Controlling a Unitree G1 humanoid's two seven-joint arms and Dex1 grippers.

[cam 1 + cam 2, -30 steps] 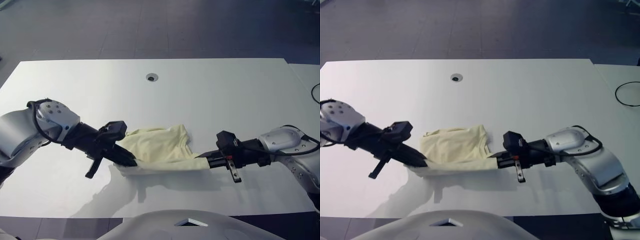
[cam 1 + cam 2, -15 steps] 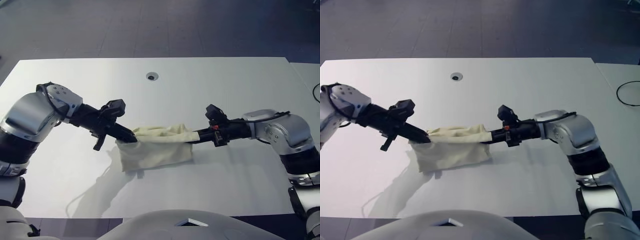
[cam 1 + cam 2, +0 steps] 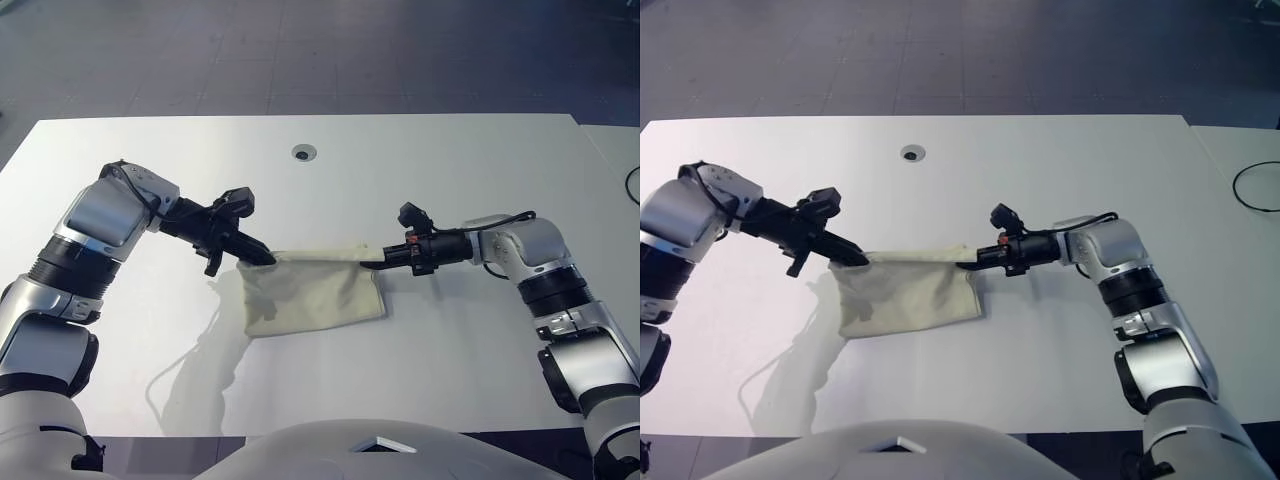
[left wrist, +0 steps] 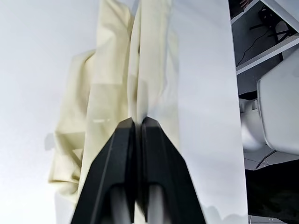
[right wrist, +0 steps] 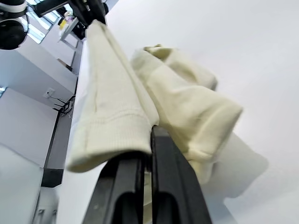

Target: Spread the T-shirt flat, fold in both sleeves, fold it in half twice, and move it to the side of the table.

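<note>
Two grippers carry the load at this moment. The left gripper [image 3: 262, 258] is closed tight on one end of the T-shirt's [image 3: 312, 296] far edge, and the right gripper [image 3: 368, 265] is pinched on the other end. That edge runs taut between the two sets of jaws. The rest of the cloth drops from the jaws toward the robot and lies on the table [image 3: 450, 170] in a rough rectangle.

Likely faults from this state:

1. Slip. Each jaw holds only a narrow bite of fabric. Further pull apart would probably drag an end out of the pinch.
2. Layer separation. The right wrist view shows a thick roll of cloth bunched just beside the jaws, outside the pinch. Layers not clamped may sag or unfold when the edge is laid down.
3. Skew. If one jaw lowers or releases ahead of the other, the edge would probably land crooked and the fold misalign.
4. Snag. Fabric draped over a finger may follow it on withdrawal.
</note>
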